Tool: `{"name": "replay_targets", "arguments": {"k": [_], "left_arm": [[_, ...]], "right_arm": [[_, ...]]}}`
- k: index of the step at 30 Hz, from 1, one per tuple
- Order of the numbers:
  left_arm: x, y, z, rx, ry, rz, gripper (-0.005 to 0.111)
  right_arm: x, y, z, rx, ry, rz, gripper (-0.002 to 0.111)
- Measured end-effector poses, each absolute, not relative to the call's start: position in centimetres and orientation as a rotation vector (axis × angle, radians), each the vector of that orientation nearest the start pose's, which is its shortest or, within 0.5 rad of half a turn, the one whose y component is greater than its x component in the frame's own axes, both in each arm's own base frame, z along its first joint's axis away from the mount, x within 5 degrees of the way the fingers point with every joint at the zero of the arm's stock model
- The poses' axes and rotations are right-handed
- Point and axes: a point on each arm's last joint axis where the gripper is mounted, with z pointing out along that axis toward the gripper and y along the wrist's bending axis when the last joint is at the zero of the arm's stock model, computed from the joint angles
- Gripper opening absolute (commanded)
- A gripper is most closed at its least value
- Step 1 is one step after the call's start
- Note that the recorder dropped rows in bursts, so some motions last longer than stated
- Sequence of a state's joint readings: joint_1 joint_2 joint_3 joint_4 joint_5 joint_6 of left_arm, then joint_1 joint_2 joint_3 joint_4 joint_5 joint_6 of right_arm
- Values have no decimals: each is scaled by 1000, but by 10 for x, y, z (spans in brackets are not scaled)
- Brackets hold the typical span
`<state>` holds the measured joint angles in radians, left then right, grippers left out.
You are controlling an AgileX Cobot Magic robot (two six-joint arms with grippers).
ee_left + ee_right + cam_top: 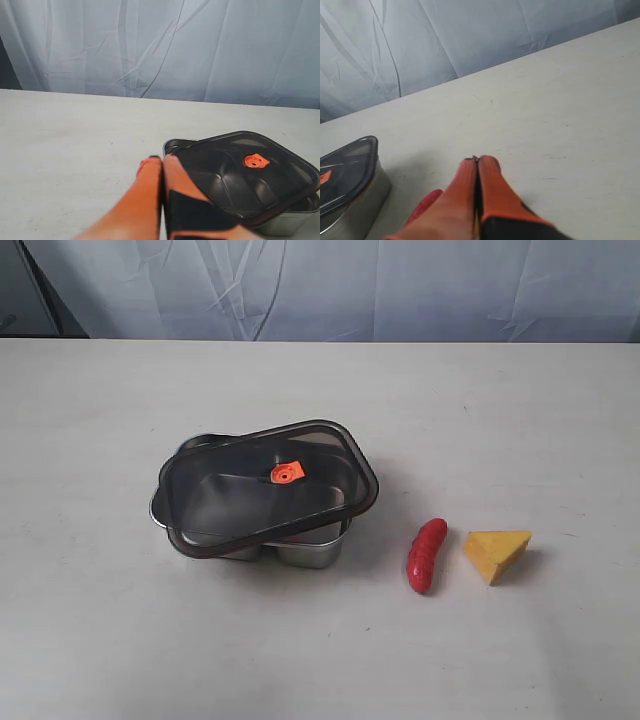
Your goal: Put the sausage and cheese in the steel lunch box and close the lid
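Observation:
The steel lunch box (310, 552) sits left of the table's middle, with the dark translucent lid (268, 485) lying askew on top of it, an orange valve tab (287, 473) at its centre. To its right on the table lie the red sausage (426, 555) and the yellow cheese wedge (496, 553), a small gap between them. Neither arm shows in the exterior view. My left gripper (162, 159) is shut and empty, beside the lid (250, 172) and box (295, 220). The right gripper (477, 160) is also shut and empty, with the sausage (422, 206) partly hidden behind its fingers.
A pale blue-grey curtain (330, 285) hangs behind the table's far edge. The white tabletop (100, 620) stretches bare around the box and the two food pieces.

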<state>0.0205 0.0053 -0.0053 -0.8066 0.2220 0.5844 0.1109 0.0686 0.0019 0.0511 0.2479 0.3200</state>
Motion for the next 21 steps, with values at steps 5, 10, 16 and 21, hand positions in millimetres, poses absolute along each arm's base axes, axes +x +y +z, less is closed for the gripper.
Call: {"name": "replay_targets", "arguments": {"k": [5,10,16,21], "left_arm": [[55,-14,201,-55,1645,-286,0],[55,-14,201,-54,1646,-287,0],[55,-14,201,-54,1646,-287,0],[55,-14,201,-54,1646,-287,0]], "right_arm": [[60,7,189,203,1766,335,-1],[62,6,212,339,1495,524,-1],[60,-3,229,719,1186,926,-1],[56,10,238,574,1166,1098,-1]]}}
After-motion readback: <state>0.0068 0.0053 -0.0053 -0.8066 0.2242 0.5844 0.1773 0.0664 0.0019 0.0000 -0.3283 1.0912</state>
